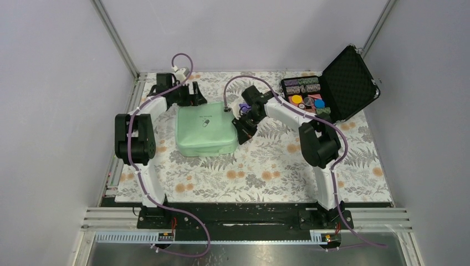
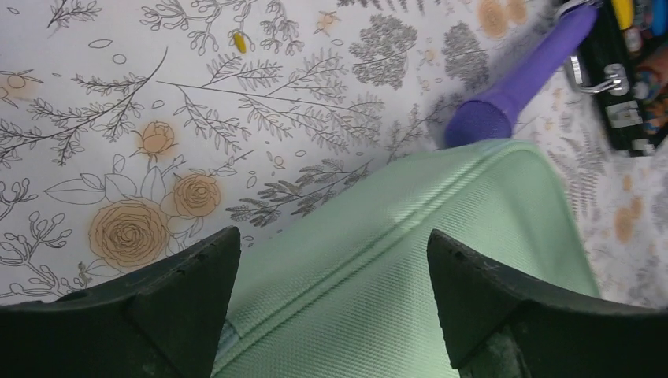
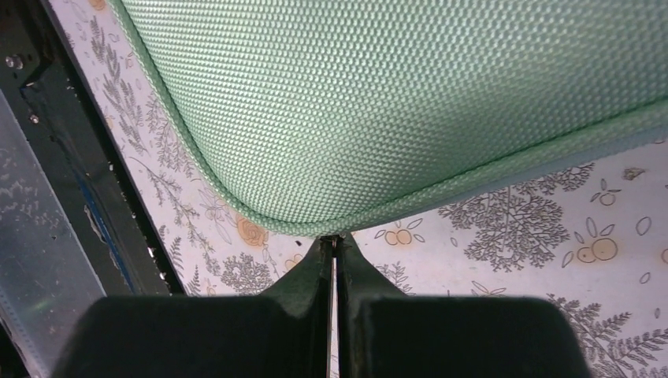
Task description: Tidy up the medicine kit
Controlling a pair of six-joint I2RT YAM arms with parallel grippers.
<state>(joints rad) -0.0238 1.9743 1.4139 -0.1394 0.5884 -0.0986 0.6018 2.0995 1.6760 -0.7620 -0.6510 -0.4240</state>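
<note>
Medicine kit (image 1: 204, 130) is lying shut on the flowered counter (image 1: 266, 166), a little left of the middle, with the small dark logo on its lid facing up, and I am watching it sit between my two arms. The left claw (image 1: 188, 95) is hanging at the kit's far left corner. From the left wrist I am seeing that claw (image 2: 331, 244) released, its black fingers (image 2: 189, 276) standing wide apart with the kit's green ribbed edge showing between them. The right claw (image 1: 244, 130) is sitting at the kit's right side. From the right wrist I am seeing it clenched (image 3: 335, 244), the tips pressing together right against the kit's piped rim, and I cannot tell whether they are pinching anything there. A purple handle (image 2: 520, 87) is lying just beyond the kit's far right corner, near the right arm's wrist. A black foam-lined case (image 1: 332, 88) is standing open at the far right of the counter, its tray showing colourful pieces. A tiny yellow bit (image 2: 239, 41) is lying on the cloth, well apart from the kit.
</note>
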